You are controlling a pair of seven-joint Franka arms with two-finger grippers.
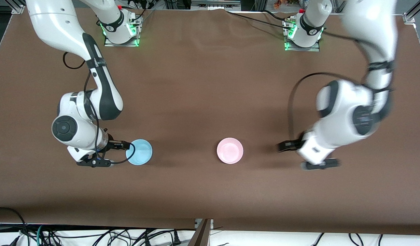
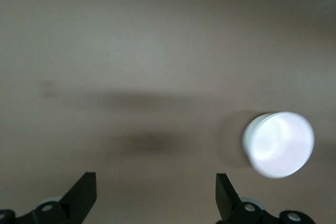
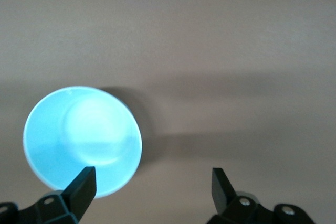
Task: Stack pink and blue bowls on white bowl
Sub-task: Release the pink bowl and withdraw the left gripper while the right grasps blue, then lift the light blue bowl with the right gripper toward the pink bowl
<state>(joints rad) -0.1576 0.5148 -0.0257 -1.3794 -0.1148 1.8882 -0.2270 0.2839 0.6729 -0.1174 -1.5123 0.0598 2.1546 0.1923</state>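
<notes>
I had the right gripper (image 1: 123, 153) low at the right arm's end of the table, fingers spread wide and holding nothing. In the right wrist view one finger (image 3: 81, 190) overlapped the rim of the small round glossy sky-blue bowl (image 1: 139, 152); the other stood clear over bare brown table covering (image 1: 203, 85).

The small round glossy pale pink bowl (image 1: 230, 150) sat upright near mid-table, well apart from the blue one. In the left wrist view it appeared washed out to near white (image 2: 279, 144).

The left gripper (image 1: 300, 153) hung over the table toward the left arm's end, beside the pink bowl, fingers parted and empty. The left arm appeared blurred.

No white bowl was visible in any view.

I judged both bowls light, rigid and slippery on account of the glaze, and possibly breakable if dropped. The rim wall offered the practical hold: one finger inside, one outside, closed gently.
</notes>
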